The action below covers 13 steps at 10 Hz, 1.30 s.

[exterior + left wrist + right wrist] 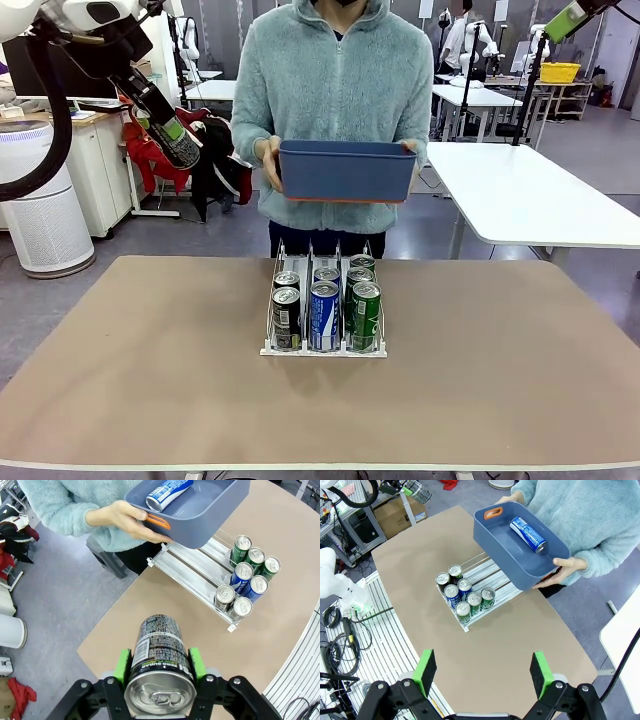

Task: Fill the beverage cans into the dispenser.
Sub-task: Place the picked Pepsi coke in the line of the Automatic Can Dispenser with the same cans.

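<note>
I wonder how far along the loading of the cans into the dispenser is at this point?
Done: seven cans stand in the dispenser, two dark, two blue and three green. In hand: the left gripper is shut on a dark can, held high to the table's left. Left: placing that can, plus one blue can lying in the bin the person holds. The right gripper is open and empty.

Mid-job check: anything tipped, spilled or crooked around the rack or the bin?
Nothing stands out. Seven aluminium drink cans stand upright in the clear three-lane wire dispenser, a dark can sits straight in the left gripper, and one blue can lies loose in the dark-blue plastic bin the person holds.
</note>
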Available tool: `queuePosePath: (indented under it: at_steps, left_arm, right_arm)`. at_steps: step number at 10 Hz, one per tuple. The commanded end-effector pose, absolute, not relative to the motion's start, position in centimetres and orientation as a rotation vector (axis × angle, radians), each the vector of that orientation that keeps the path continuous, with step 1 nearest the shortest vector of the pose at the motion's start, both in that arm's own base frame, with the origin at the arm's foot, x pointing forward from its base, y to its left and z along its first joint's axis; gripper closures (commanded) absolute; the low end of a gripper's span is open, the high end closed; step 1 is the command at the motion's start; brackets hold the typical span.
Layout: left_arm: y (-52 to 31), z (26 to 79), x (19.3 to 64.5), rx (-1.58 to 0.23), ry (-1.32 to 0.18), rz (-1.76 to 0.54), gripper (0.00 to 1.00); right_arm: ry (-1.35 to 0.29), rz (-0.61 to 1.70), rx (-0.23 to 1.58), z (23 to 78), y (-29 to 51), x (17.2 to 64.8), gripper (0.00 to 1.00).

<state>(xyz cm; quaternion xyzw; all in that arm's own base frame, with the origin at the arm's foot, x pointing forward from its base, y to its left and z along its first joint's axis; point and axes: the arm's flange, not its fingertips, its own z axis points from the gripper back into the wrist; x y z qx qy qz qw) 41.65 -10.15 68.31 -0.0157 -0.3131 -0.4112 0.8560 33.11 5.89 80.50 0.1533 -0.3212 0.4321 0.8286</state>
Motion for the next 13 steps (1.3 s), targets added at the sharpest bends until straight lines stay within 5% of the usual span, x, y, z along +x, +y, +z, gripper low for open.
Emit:
queuePosePath:
  at_steps: [1, 2, 7, 12, 13]
  left_arm:
    - [-9.9, 68.4, 41.7, -0.041, -0.663, -0.864, 1.00]
    - [-10.1, 68.3, 41.7, -0.033, -0.658, -0.864, 0.42]
    - [-17.8, 66.1, 35.4, 0.108, -0.685, -0.720, 0.42]
    - [-22.1, 63.1, 32.5, -0.042, -0.703, -0.735, 0.42]
    - [-22.5, 63.0, 32.5, 0.043, -0.665, -0.710, 0.42]
  right_arm:
    - [-0.678, 0.908, 0.325, 80.1, 6.0, 32.8, 0.00]
    - [-0.678, 0.908, 0.325, 80.1, 6.0, 32.8, 0.00]
    - [-0.678, 0.908, 0.325, 80.1, 6.0, 32.8, 0.00]
    - [-0.678, 0.908, 0.325, 80.1, 6.0, 32.8, 0.00]
    - [-0.678, 0.908, 0.325, 80.1, 6.0, 32.8, 0.00]
